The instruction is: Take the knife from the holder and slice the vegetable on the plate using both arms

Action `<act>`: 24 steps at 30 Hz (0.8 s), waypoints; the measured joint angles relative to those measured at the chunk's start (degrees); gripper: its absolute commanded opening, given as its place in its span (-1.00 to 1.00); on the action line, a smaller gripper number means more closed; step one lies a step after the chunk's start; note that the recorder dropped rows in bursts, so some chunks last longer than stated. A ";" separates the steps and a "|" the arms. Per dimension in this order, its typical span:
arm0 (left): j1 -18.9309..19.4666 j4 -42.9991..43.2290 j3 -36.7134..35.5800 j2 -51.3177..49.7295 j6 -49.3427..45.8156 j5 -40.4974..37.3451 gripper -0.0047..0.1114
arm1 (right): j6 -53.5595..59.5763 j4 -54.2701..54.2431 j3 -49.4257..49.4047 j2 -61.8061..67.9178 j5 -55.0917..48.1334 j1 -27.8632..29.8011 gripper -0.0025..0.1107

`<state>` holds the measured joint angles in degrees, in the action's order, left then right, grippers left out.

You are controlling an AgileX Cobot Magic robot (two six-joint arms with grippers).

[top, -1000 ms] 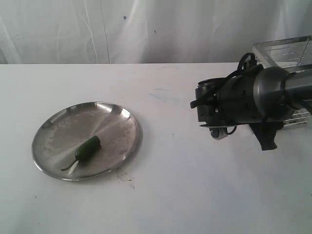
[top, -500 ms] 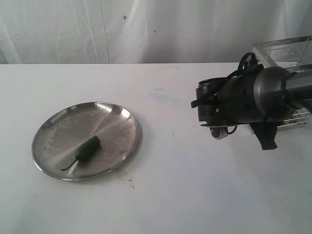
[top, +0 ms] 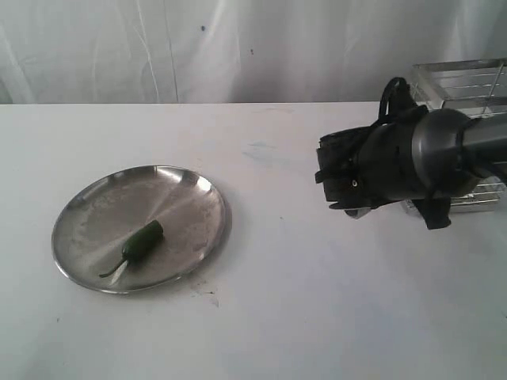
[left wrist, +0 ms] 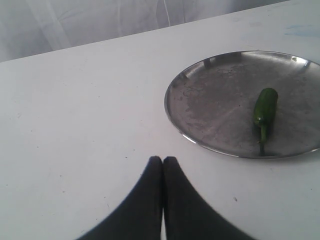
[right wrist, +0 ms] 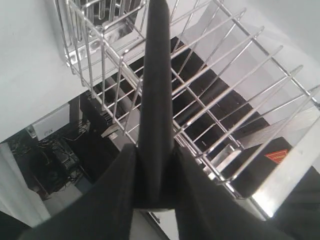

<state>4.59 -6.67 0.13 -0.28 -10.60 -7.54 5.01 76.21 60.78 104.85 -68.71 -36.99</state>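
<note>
- Right wrist view shows the knife (right wrist: pixel 156 100) running straight out between the jaws of the right gripper (right wrist: pixel 155 150), its long axis in line with the gripper and its far end inside the wire holder (right wrist: pixel 225 100).
- Both fingers press against the black handle, one on each side, so I judge it gripped.
- Any pull, I reckon, must follow that same line (sideways would drag it on the wires).
- In the exterior view the holder (top: pixel 467 83) stands at the right edge, well apart from the plate (top: pixel 103 206) on the left.
- The vegetable (top: pixel 144 237) lies slantwise on the plate, whole.
- The left gripper (left wrist: pixel 162 160) is nearer it, fingertips pressed together, holding nothing.
</note>
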 measured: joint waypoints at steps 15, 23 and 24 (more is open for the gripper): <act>0.00 0.00 0.00 0.00 0.00 0.00 -0.92 | -0.45 -19.28 -0.23 -9.55 5.13 0.15 -0.96; 0.00 0.00 0.00 0.00 0.00 0.00 -0.92 | -4.47 -22.46 -0.23 -11.73 9.57 0.27 -0.96; 0.00 0.00 0.00 0.00 0.00 0.00 -0.92 | -4.63 -22.58 -0.23 -12.02 9.97 0.27 -0.96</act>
<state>4.59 -6.67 0.13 -0.28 -10.60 -7.54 0.38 53.63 60.54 92.84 -58.73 -36.72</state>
